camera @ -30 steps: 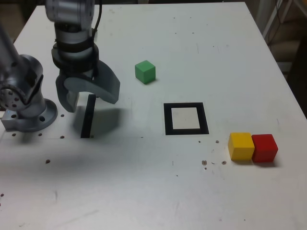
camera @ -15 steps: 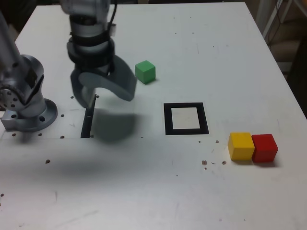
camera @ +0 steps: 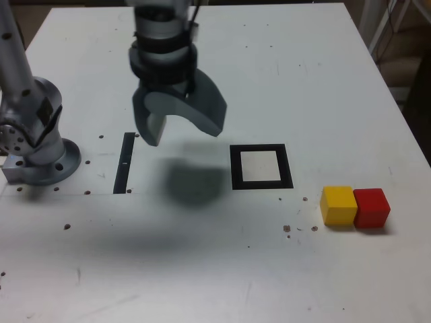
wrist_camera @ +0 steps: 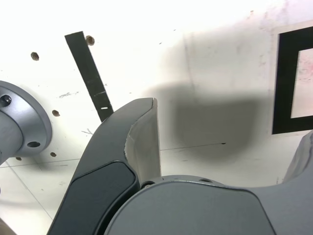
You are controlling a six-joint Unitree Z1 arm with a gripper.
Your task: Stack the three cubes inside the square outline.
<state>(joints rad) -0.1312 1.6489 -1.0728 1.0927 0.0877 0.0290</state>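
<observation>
On the white table (camera: 316, 74) the square outline (camera: 261, 167) lies flat, a thick black frame around a pale centre with nothing in it. Toward the exterior view's right of that outline, and a little nearer the camera, the yellow cube (camera: 338, 205) and the red cube (camera: 372, 208) sit side by side, touching, the yellow one the closer of the two to the outline; both stand well apart from it. I cannot see the green cube in either view. My gripper (camera: 180, 126) hangs above the table just to the exterior view's left of the outline, pointing down, its two grey fingers (camera: 205, 113) spread wide with nothing between them; my shadow falls on the bare table beside the outline's near-left corner. In the wrist view one finger (wrist_camera: 142, 142) crosses the foreground and part of the outline (wrist_camera: 283, 83) shows beyond the shadow. Farther to the exterior view's left of the outline lies a thin black strip (camera: 125, 163), and beyond that stands my round grey base (camera: 40, 158).
</observation>
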